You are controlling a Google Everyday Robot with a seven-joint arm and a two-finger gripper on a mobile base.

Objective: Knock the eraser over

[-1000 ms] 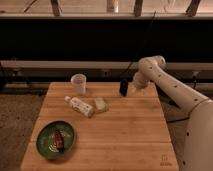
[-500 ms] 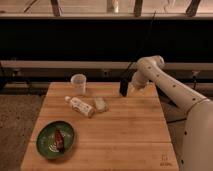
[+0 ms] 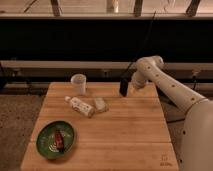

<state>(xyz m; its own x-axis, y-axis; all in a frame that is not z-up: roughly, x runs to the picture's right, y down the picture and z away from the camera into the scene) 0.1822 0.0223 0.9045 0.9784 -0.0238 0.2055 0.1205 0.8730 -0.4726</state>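
Wooden table (image 3: 120, 135) fills the lower scene. White robot arm (image 3: 170, 87) reaches in from the right; its dark gripper (image 3: 123, 88) hangs over the far edge of the table, right of centre, and it is shut, but whether it is holding anything cannot be told. Green plate (image 3: 46, 146) sits near-left with a dark reddish item (image 3: 59, 140) on it. White cup (image 3: 78, 83) stands far-left. A bottle (image 3: 81, 106) lies on its side mid-table. The pale eraser (image 3: 101, 104) rests just right of the bottle, well left of the gripper.
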